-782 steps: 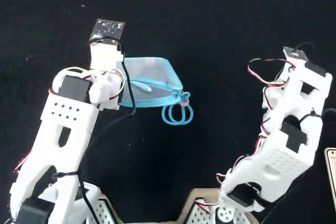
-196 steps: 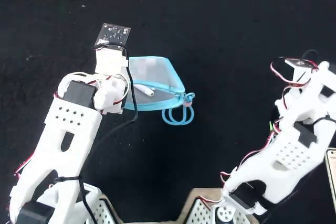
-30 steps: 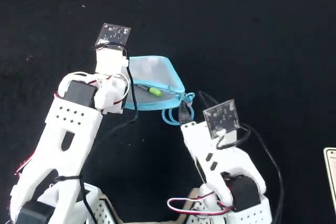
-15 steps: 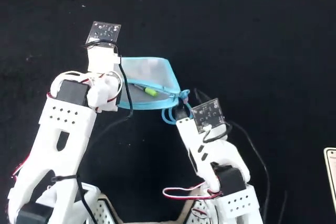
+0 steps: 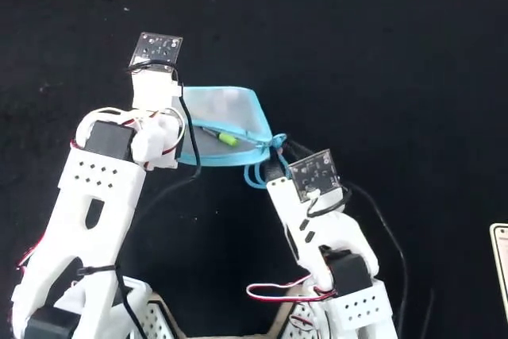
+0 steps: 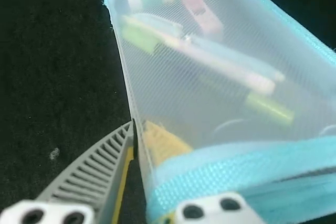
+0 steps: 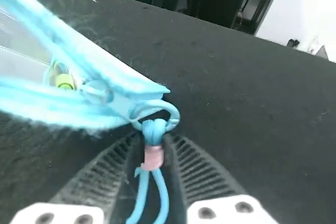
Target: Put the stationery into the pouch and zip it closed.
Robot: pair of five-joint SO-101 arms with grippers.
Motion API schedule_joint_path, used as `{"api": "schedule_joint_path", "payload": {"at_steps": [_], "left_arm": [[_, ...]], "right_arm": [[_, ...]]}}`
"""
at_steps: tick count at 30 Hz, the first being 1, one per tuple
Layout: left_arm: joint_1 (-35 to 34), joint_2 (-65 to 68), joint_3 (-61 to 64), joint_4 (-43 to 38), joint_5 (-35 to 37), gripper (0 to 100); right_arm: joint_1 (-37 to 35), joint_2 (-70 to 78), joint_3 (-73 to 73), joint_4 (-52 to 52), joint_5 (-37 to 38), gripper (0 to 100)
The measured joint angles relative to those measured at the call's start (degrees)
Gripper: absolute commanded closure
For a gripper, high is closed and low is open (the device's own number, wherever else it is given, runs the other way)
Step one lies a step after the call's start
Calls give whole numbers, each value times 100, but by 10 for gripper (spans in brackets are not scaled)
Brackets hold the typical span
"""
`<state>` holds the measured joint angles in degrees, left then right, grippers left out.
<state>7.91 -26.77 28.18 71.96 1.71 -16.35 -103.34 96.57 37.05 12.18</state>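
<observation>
A see-through mesh pouch (image 5: 226, 113) with blue trim is held up over the middle of the black table. Pens, among them one with a green cap (image 5: 228, 139), lie inside it (image 6: 210, 77). My left gripper (image 6: 144, 182) is shut on the pouch's end away from the zip pull; in the high view it (image 5: 184, 147) sits at the pouch's left side. The blue zip pull cord (image 7: 153, 156) with its pink bead runs between the fingers of my right gripper (image 7: 153, 169), which is shut on it at the pouch's right corner (image 5: 274, 164). The zip stands open there, and the green cap (image 7: 64, 81) shows through the gap.
A pale card-like object (image 5: 500, 256) lies at the table's right edge. The black cloth (image 5: 397, 77) stretches bare behind and to the right of the pouch. Both arm bases stand at the front edge.
In the last few seconds my right arm moved left up to the pouch's corner and took the pull cord. My left arm and the pouch shifted slightly left. In the last half second only my right gripper moved, closing on the cord.
</observation>
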Motion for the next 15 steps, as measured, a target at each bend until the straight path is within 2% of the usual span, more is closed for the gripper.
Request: {"api": "schedule_joint_path", "payload": {"at_steps": [7, 15], "left_arm": [[-9, 0, 0, 0, 0, 970], [-9, 0, 0, 0, 0, 970]], "right_arm": [[0, 0, -1099, 1591, 158, 988], [0, 0, -1670, 1996, 185, 987]]}}
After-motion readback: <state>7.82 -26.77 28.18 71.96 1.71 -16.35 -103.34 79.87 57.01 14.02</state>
